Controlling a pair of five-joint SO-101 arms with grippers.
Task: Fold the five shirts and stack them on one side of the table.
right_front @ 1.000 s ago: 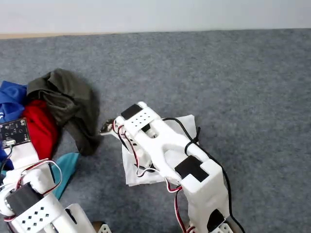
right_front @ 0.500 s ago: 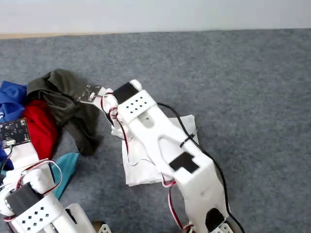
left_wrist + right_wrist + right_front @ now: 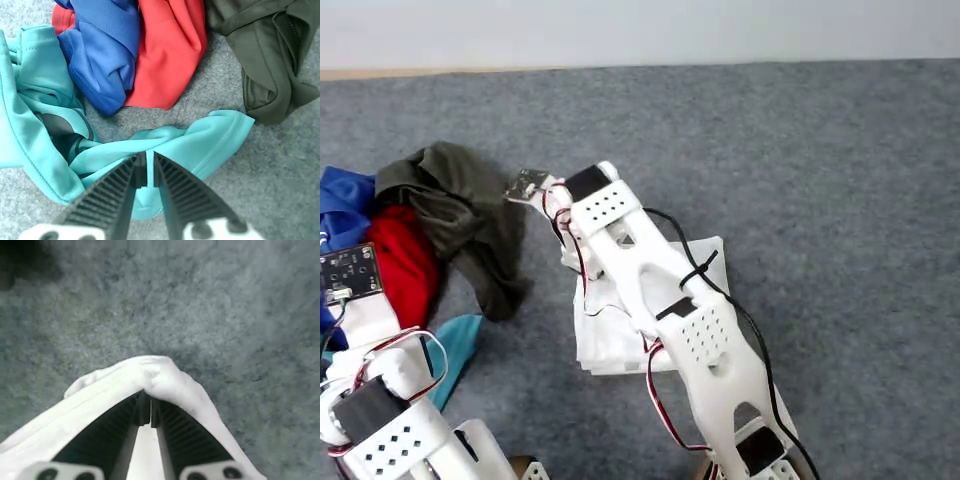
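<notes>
A white shirt (image 3: 606,341) lies partly folded mid-table under my right arm (image 3: 650,290). In the right wrist view my right gripper (image 3: 146,401) is shut on a raised fold of the white shirt (image 3: 165,377) just above the grey cloth. At the left edge is a pile: an olive shirt (image 3: 460,200), a red shirt (image 3: 402,262), a blue shirt (image 3: 344,204) and a teal shirt (image 3: 460,338). My left gripper (image 3: 146,167) hangs shut over the teal shirt (image 3: 200,145), with the blue shirt (image 3: 107,50), red shirt (image 3: 167,50) and olive shirt (image 3: 270,60) beyond it.
Grey felt covers the table (image 3: 820,180), with open room across the right half and the far side. My left arm (image 3: 380,420) stands at the near left corner beside the pile. A pale wall runs along the table's far edge.
My right arm has swung toward the far left over the white shirt. The left arm has kept still.
</notes>
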